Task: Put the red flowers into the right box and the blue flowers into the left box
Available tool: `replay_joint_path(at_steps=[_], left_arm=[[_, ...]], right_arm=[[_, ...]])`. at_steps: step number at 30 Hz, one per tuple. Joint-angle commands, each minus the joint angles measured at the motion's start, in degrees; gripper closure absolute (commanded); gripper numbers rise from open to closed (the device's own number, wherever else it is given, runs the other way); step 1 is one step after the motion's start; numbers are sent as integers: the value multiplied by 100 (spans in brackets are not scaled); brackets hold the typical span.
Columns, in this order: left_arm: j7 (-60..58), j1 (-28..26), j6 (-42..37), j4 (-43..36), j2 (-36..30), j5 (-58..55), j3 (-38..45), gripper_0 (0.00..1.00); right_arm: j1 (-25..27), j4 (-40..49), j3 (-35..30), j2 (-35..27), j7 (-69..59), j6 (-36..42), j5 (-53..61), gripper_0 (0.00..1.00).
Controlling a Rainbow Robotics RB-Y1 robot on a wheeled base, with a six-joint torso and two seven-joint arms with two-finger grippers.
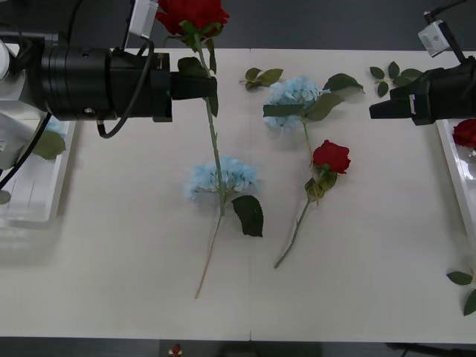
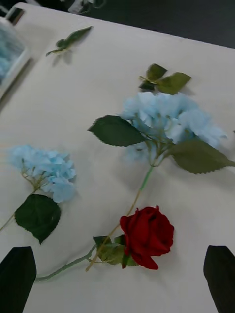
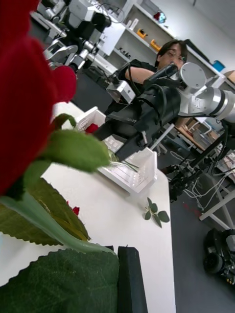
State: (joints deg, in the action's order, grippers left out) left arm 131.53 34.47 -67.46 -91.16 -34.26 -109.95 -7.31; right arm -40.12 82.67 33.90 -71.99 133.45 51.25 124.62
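the white table point(image 1: 134, 297) is lying mostly open between the left box point(image 1: 33, 201) at one end and the right box point(image 1: 455, 160), which is already holding a red bloom, at the other. the left gripper point(image 1: 199, 86) is clamping a long-stemmed rose point(image 1: 192, 13) high near its head, the stem point(image 1: 216, 160) hanging down across a blue flower point(image 1: 222, 176) on the table. carrying it well probably means lifting until the stem tip is clearing that cluster, then crossing the bare near strip of table. the right gripper point(image 1: 383, 110) is hovering with its fingers spread beside the right box, partly standing in the way. another blue flower point(image 2: 166, 120) and a second rose point(image 2: 147, 236) are lying mid-table, with loose leaf sprigs point(image 1: 262, 75) near the far edge.
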Motion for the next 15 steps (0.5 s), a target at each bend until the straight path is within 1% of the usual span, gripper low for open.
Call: replay_joint_path(at_steps=[1,2,3,5,6,9,11,15], left_arm=[[681,192,31,125,16,-282,-43,100],[681,183,31,116,16,-290,-43,100],[681,192,22,116,16,-299,-43,100],[673,192,-22,125,16,-308,-43,100],[673,192,-22,125,16,-317,-43,100],[690,192,-22,125,16,-308,-43,100],[690,192,-22,134,16,-299,-51,100],[690,192,-22,134,16,-299,-51,100]], right_arm=[[945,373,-999,168,612,201,511,0],[1209,557,-1175,194,796,192,696,0],[1358,654,-1280,220,893,192,810,0],[1938,997,-1702,370,1306,192,1205,0],[2087,1085,-1790,414,1412,192,1302,0],[2808,1524,-2168,739,2053,192,1821,0],[3098,1717,-2238,862,2155,201,2067,0],[3432,1990,-2238,1170,2155,201,2401,0]])
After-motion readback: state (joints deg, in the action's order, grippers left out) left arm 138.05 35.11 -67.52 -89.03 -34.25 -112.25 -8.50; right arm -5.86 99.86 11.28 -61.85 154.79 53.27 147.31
